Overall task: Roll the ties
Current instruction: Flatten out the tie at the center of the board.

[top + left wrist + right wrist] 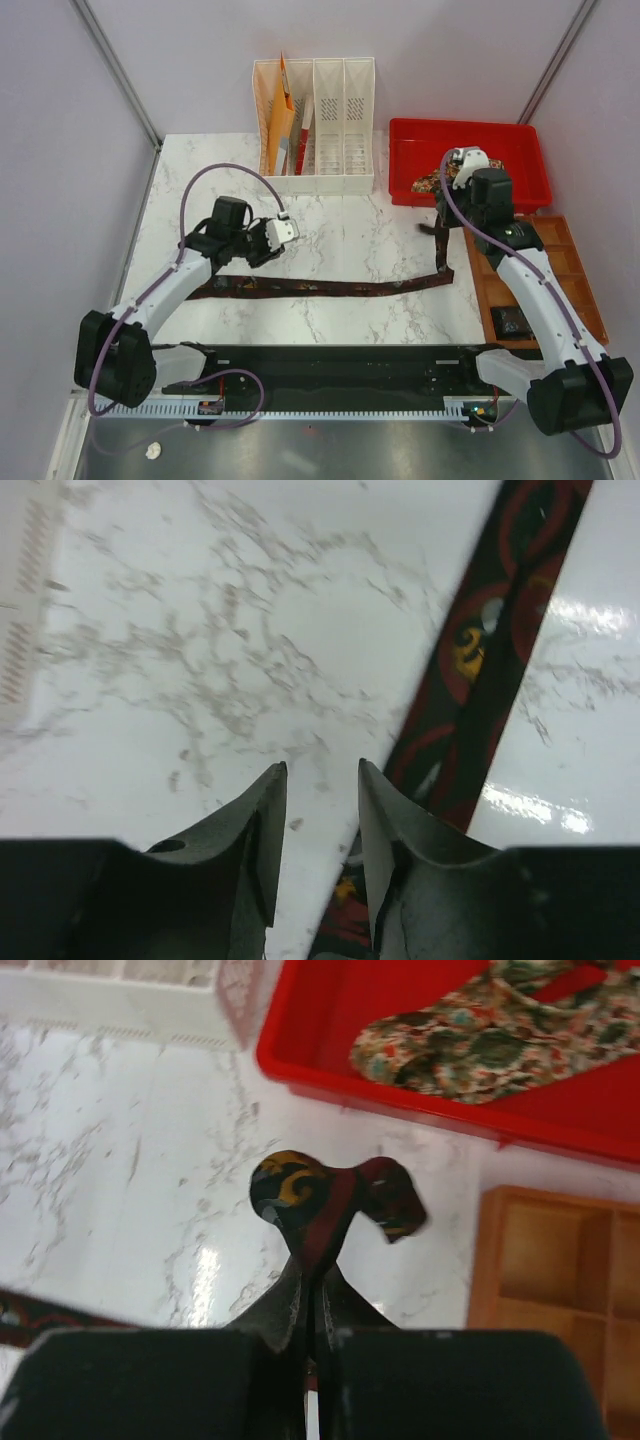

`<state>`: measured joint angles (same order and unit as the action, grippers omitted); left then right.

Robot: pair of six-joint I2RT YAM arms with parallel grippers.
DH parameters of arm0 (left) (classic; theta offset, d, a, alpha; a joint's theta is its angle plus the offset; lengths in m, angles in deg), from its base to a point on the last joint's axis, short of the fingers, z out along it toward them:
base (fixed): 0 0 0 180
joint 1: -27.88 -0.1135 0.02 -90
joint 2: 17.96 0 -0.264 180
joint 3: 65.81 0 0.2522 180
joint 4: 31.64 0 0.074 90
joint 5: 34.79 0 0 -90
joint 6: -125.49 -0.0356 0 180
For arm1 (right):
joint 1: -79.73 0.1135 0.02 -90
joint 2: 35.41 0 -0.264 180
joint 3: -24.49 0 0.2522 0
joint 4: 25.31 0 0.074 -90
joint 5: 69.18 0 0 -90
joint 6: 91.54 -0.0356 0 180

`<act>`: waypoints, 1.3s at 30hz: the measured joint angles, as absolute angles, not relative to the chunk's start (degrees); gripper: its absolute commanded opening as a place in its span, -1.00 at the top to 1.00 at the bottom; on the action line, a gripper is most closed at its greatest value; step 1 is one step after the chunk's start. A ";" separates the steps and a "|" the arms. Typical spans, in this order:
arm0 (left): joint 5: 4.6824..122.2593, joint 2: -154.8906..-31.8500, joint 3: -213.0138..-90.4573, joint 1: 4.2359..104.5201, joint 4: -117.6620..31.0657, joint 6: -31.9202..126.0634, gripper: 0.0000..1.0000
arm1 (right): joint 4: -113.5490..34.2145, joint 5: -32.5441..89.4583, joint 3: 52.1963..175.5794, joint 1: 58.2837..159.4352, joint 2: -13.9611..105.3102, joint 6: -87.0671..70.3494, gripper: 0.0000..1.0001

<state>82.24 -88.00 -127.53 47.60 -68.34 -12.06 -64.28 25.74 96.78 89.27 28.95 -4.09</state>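
One dark tie (330,288) lies stretched across the table (340,215), its end pinched tight in my right gripper (313,1272) while my left gripper (322,780) hangs part-open over it, so I should curl that end over snugly, edges aligned.

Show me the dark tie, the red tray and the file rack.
dark tie (330,289): top view, its flat middle stretch.
red tray (410,150): top view, bare left part.
file rack (335,183): top view, front wall.

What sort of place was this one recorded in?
Probably a lab test cell rather than a home or shop: a marble-pattern tabletop boxed in by plain pale walls, with staged props, a white file rack, a red bin and a wooden compartment tray.
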 measured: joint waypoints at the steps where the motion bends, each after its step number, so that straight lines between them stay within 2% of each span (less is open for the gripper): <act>1: 82.06 -89.12 -126.94 47.60 -70.15 -13.00 0.27 | -64.92 22.49 96.78 89.16 27.68 -5.84 1.00; 8: 78.48 -96.97 -123.31 47.58 -76.67 -19.01 0.47 | -72.00 2.93 98.44 83.59 25.56 -13.84 1.00; 13: 74.59 -99.98 -120.27 47.45 -75.14 -21.46 0.54 | -76.33 -13.36 99.92 82.39 25.30 -17.79 0.92; 19: 73.10 -101.18 -120.23 47.01 -72.73 -21.63 0.57 | -77.40 -29.62 100.12 81.69 24.73 -17.58 0.94; 21: 72.82 -101.62 -120.41 46.38 -71.44 -21.76 0.57 | -77.09 -34.30 100.12 81.16 25.15 -16.07 0.87; 23: 72.27 -101.99 -120.52 45.88 -70.35 -22.05 0.58 | -75.91 -38.21 99.94 80.33 25.94 -13.45 0.66; 30: 71.55 -102.63 -120.58 44.26 -67.99 -22.86 0.59 | -68.24 -42.32 95.14 73.21 28.25 -1.31 0.57; 31: 71.53 -102.71 -120.58 43.93 -67.75 -22.99 0.59 | -67.43 -42.34 95.03 72.29 29.17 -0.03 0.44; 32: 71.50 -102.82 -120.58 43.63 -67.49 -23.10 0.59 | -66.32 -42.06 95.05 70.85 30.42 1.46 0.18; 34: 71.48 -102.85 -120.58 43.30 -67.18 -23.38 0.59 | -64.41 -40.94 95.14 68.05 33.24 3.87 0.17; 37: 71.29 -103.02 -120.73 43.10 -67.07 -23.84 0.59 | -63.89 -35.00 96.62 63.53 37.65 9.09 -0.19; 38: 71.24 -103.13 -120.84 43.06 -67.09 -23.95 0.58 | -64.41 -32.42 97.67 62.28 38.72 10.66 -0.40; 39: 71.20 -103.24 -120.95 43.06 -67.09 -24.01 0.58 | -65.22 -29.40 98.87 61.34 39.40 12.15 -0.49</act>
